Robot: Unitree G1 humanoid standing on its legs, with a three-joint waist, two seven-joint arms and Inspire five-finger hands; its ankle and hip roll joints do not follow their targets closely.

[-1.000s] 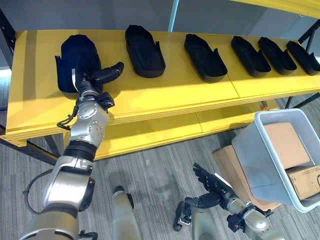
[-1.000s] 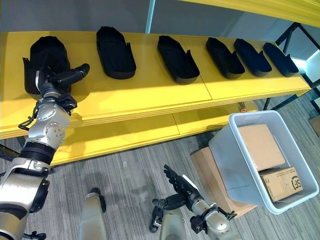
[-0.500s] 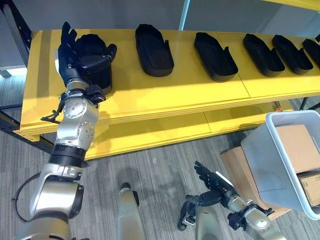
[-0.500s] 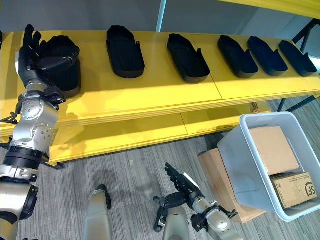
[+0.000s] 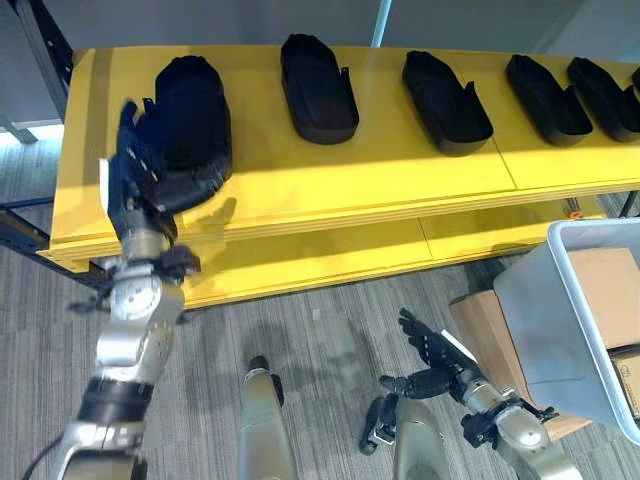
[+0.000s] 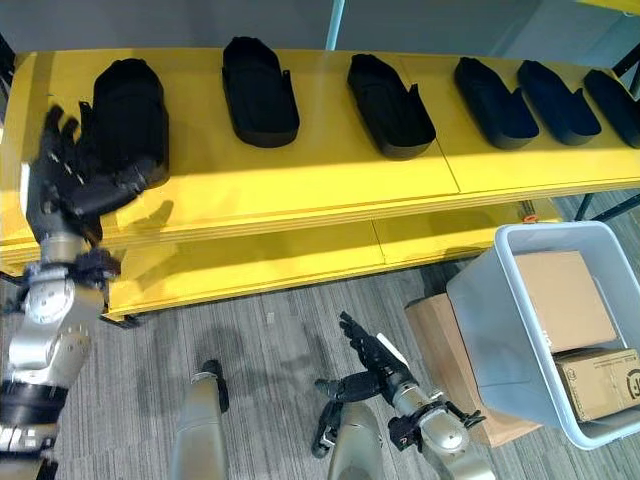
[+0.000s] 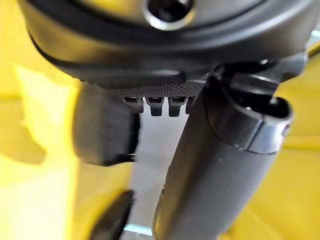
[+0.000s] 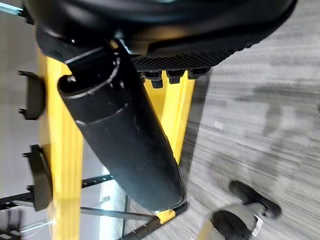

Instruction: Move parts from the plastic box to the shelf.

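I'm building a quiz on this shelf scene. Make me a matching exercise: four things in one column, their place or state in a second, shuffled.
1. leftmost black moulded part
2. grey plastic box
3. left hand
4. right hand

a. low over the grey floor
b. holds cardboard boxes
c. raised before the shelf's left end
d. lies on the yellow shelf

Pairs: 1-d, 2-b, 3-c, 4-a

Six black parts sit in a row along the yellow shelf [image 5: 300, 180]. The left hand [image 5: 140, 175] — fingers spread — is raised at the near edge of the leftmost part [image 5: 190, 125]. Low on the right, the right hand [image 5: 440, 362] hangs open above the floor, beside the grey plastic box [image 5: 560, 320] — cardboard boxes [image 5: 605, 295] inside.
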